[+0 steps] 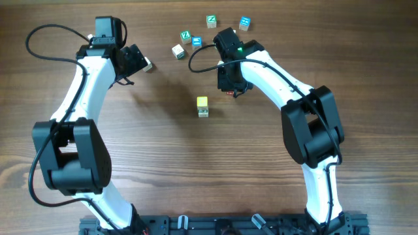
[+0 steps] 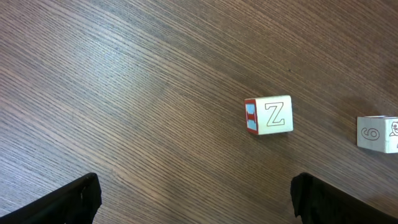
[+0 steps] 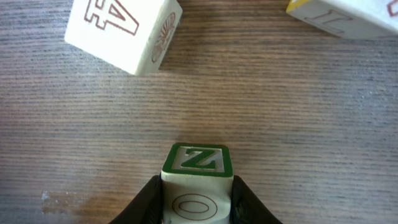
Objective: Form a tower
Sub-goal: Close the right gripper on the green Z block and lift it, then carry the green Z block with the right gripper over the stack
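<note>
The tower (image 1: 203, 106) is a short one-cube-wide column with a yellow top, standing mid-table. Another cube's yellow-edged corner (image 3: 348, 14) shows at the top right of the right wrist view. My right gripper (image 3: 198, 194) is shut on a pale cube with a green Z (image 3: 198, 160) on top and an O on its near side, low over the wood. In the overhead view this gripper (image 1: 234, 89) sits just right of the tower and hides the cube. My left gripper (image 2: 199, 205) is open and empty, with a Z cube with a red and blue side (image 2: 268, 116) ahead of it.
A pale cube with a red 4 (image 3: 121, 30) lies tilted ahead of the right gripper. Several loose cubes (image 1: 185, 35) with green and blue marks are scattered at the back. A small pale cube (image 1: 149, 65) sits by the left gripper, and another (image 2: 378, 133) is at that view's right edge.
</note>
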